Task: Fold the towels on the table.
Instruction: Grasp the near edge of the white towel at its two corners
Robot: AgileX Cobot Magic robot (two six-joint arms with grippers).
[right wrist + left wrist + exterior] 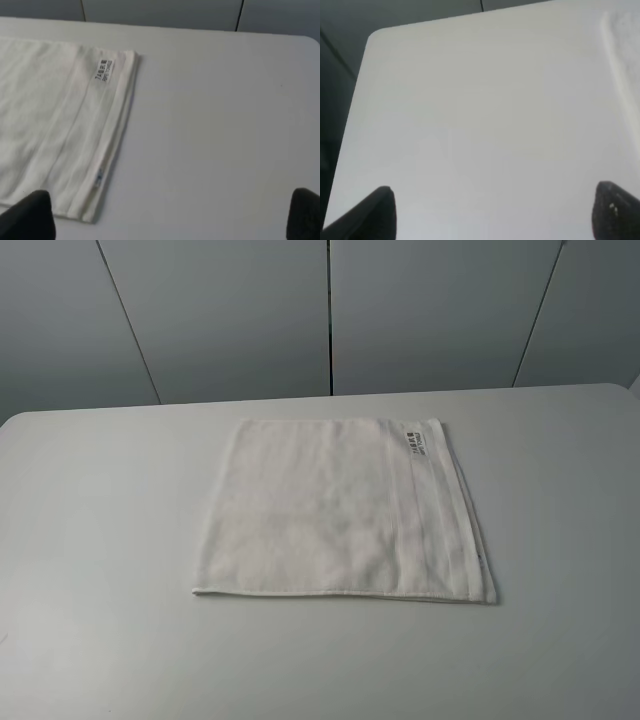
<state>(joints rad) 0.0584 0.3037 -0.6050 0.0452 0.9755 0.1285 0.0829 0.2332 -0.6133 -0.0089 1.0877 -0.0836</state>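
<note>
Flat towel (340,510) mid-tabletop (90,560), slightly toward the far edge. Its banded hem with label (104,70) runs near-to-far along its right side. Nearer, by my reading: right claw (167,217), spread wide, empty, still well off that hem. The left claw (498,212) is equally wide and empty, over bare tabletop, the towel's other side barely in sight.
</note>
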